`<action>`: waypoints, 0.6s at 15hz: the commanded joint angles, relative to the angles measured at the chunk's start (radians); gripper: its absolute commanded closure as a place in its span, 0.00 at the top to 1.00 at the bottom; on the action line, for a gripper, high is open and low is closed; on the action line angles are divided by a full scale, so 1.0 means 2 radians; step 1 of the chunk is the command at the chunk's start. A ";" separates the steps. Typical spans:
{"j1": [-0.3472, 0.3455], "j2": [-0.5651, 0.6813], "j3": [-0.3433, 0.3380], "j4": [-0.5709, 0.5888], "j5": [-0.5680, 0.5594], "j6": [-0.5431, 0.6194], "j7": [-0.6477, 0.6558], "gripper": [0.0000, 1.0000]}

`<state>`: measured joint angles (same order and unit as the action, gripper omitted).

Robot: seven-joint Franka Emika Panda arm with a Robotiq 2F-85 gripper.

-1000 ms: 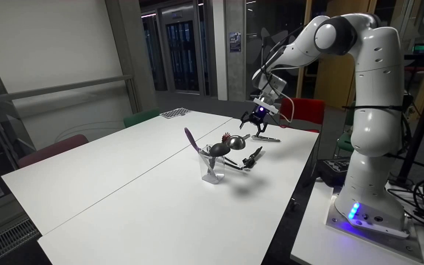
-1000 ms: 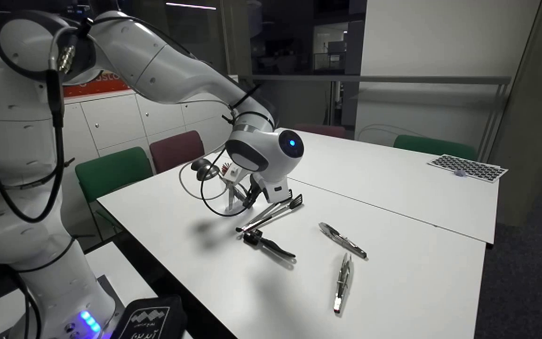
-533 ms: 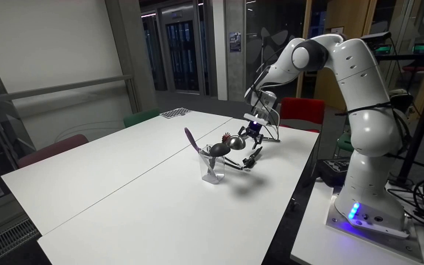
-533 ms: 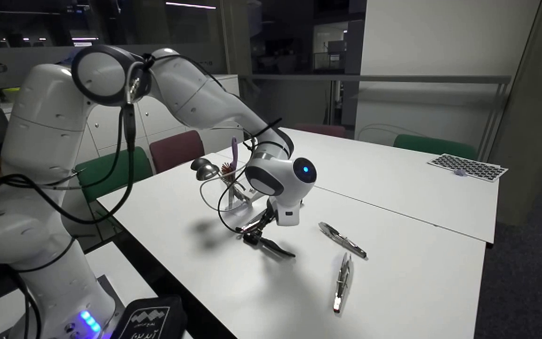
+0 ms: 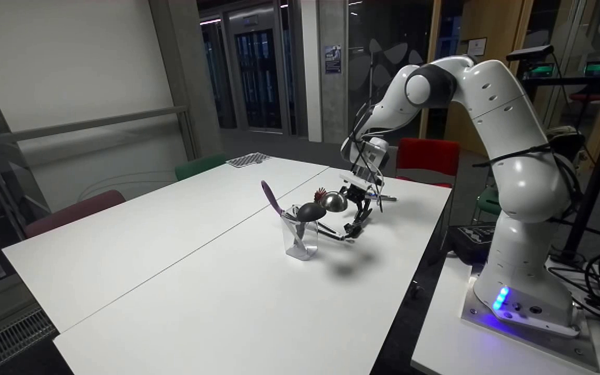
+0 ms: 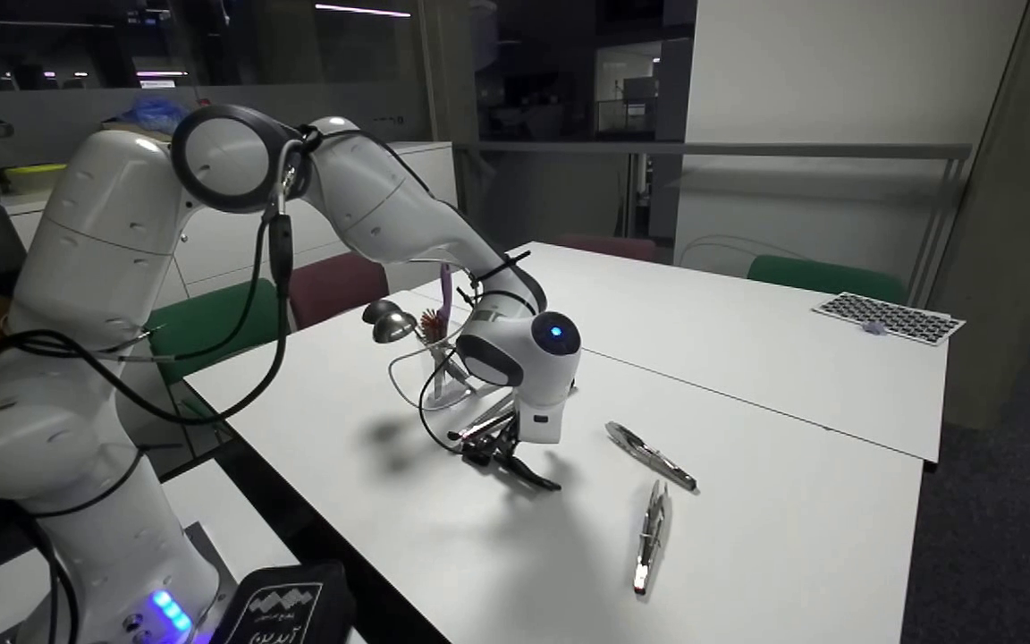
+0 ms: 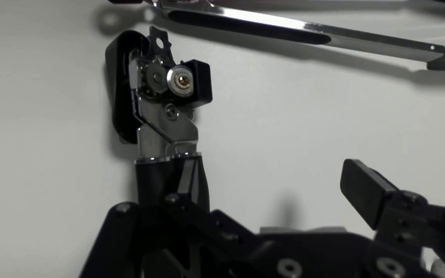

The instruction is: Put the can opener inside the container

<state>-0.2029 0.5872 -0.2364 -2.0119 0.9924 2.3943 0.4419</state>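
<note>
– Biggest thing there?
– The white worktop, across the lower middle in an exterior view.
– And the arm?
– Based lower right, arched over at upper right, sloping down to just right of centre.
– Any writing?
– The poster, upper middle there: too small to read. The black case, bottom left in an exterior view: pale lettering I can't make out.
– And the container?
– Clear, upright, near the centre, utensils sticking out of it.
– The gripper?
– Jaws wide apart, low in the wrist view; one overlaps the black handle of the can opener. Whether they touch, I can't tell.
– Where does that lie?
– On the worktop, its metal head at the upper left of that view.
</note>
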 commanded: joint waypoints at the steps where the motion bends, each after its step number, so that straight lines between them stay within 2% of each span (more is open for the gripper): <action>1: 0.020 -0.045 -0.004 -0.063 -0.001 0.064 0.007 1.00; 9: 0.045 -0.127 0.000 -0.170 -0.007 0.172 0.007 1.00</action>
<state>-0.1325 0.4527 -0.2370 -2.2302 0.9910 2.6716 0.4428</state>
